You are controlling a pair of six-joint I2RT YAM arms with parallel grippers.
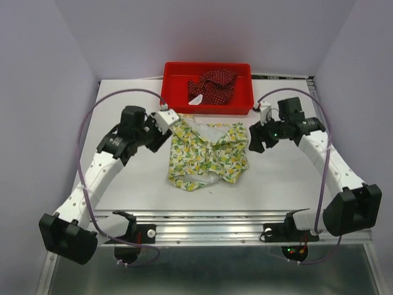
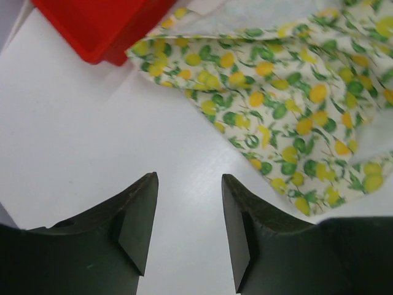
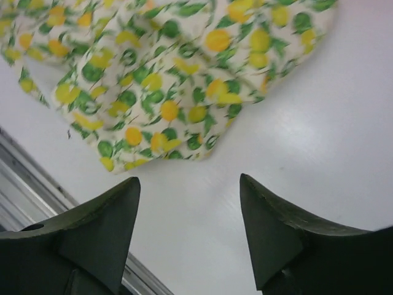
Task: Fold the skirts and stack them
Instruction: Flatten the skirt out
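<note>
The lemon skirt (image 1: 207,153), cream with yellow lemons and green leaves, lies crumpled on the white table, its white lining showing at the top. It also shows in the left wrist view (image 2: 288,104) and the right wrist view (image 3: 159,80). The dark red dotted skirt (image 1: 212,85) lies bunched in the red tray (image 1: 178,106). My left gripper (image 1: 164,126) is open and empty just left of the lemon skirt; in its wrist view (image 2: 189,184) it hovers over bare table. My right gripper (image 1: 253,139) is open and empty just right of the skirt, over bare table (image 3: 189,184).
The red tray stands at the back of the table, touching the lemon skirt's top edge; its corner shows in the left wrist view (image 2: 101,31). A metal rail (image 1: 209,221) runs along the table's near edge. Purple walls close in the sides and back.
</note>
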